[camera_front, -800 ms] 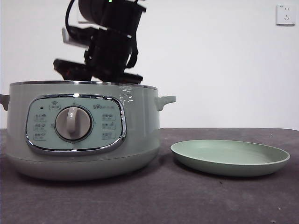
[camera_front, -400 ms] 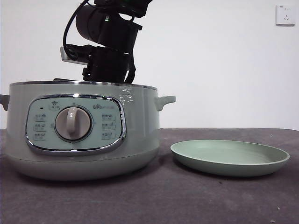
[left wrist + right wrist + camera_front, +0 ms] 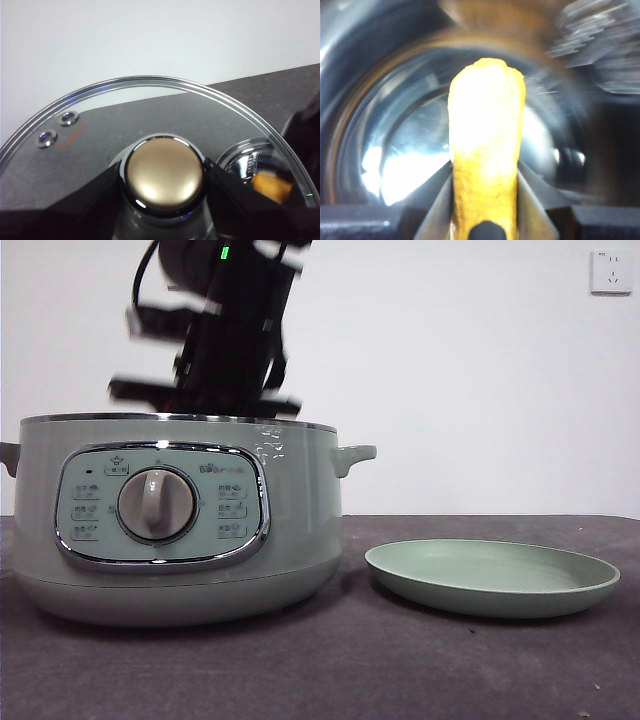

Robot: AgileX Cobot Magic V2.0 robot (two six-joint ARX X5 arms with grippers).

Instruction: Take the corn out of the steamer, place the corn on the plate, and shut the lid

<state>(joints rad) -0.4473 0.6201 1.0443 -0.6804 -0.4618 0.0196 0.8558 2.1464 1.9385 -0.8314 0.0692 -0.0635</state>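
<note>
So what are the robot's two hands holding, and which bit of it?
The left gripper pinches the round glass lid by its top knob. The right gripper clamps the stubby yellow corn cob at one end, inside the pale green steamer pot.

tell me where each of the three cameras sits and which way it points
Front view: low at table height, facing the steamer and plate; a dark arm blurs above the pot.
Left wrist view: on the left arm, over the lid, left gripper clamping its knob.
Right wrist view: looks into the steamer; right gripper holds the corn.
Shared: both wrist views show the corn.
</note>
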